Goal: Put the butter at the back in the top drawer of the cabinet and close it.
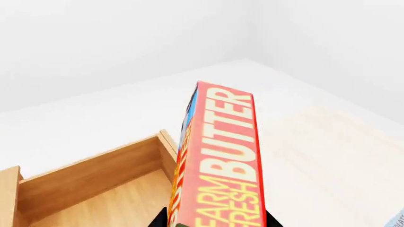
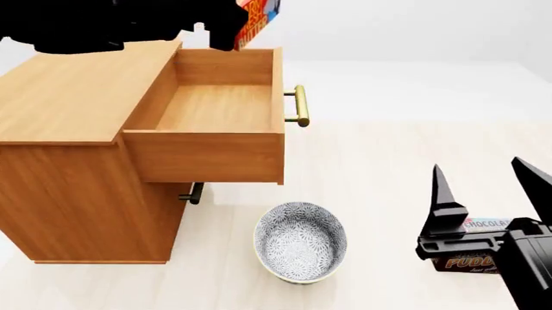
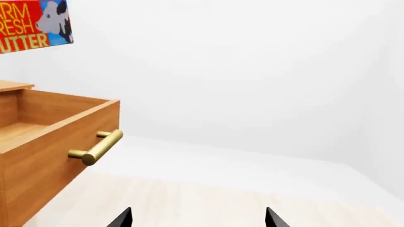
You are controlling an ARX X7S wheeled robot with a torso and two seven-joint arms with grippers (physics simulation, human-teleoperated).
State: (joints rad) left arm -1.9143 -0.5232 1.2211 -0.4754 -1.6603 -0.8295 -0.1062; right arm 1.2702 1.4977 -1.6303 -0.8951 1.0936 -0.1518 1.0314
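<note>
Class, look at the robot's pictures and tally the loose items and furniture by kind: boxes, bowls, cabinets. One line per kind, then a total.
Boxes: 2, the butter held by the left gripper and the chocolate pudding box
Bowls: 1, the patterned bowl
Cabinets: 1, the cabinet with its top drawer open
Total: 4

The head view looks down and forward from above over the cabinet (image 2: 69, 110) and the open top drawer (image 2: 216, 106). The left wrist view sits close behind the butter (image 1: 224, 161) in the left end effector (image 2: 226, 26), looking down into that drawer. The right wrist view looks level past the right end effector (image 2: 487, 194) at the drawer's brass handle (image 3: 98, 147), sharing drawer and butter with both.
</note>
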